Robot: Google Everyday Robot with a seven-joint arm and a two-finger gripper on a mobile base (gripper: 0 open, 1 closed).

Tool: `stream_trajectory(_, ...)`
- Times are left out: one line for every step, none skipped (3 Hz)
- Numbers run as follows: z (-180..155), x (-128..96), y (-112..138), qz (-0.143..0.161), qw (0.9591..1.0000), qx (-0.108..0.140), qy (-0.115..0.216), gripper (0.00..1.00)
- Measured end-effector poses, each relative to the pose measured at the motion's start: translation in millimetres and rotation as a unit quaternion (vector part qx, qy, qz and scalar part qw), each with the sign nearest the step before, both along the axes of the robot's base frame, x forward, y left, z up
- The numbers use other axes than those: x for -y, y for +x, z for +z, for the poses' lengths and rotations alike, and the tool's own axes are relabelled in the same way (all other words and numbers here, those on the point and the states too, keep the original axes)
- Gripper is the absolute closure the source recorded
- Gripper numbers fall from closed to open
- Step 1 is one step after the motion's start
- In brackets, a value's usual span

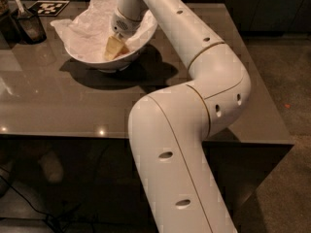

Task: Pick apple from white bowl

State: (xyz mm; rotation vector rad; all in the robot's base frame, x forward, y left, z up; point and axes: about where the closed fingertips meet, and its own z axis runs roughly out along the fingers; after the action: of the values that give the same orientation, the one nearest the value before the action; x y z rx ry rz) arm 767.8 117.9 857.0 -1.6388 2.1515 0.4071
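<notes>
You cannot pick out the apple itself; it is hidden somewhere down in the bowl (pixel 111 65), under the gripper (pixel 115 46). The gripper sits low inside the bowl, toward its right side, against the crumpled paper (pixel 82 27) that lines it. You cannot tell whether its jaws are apart or together. The arm (pixel 204 81) reaches into the bowl from the right. Left of the bowl stands a dark cup (pixel 30 27) on the table (pixel 58 103).
</notes>
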Motion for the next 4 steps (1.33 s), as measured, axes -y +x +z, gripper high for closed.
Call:
stream_trajectory(0, 0, 0, 0.0, 1.0, 0.0, 0.0, 0.89)
stream_trajectory(7, -3, 1, 0.002, 0.9999, 0.012, -0.003, 1.0)
stream_trajectory(27, -9, -2, 0.012, 0.9993, 0.036, -0.008, 1.0)
stream_trajectory(38, -14, -6, 0.021, 0.9986, 0.048, -0.013, 1.0)
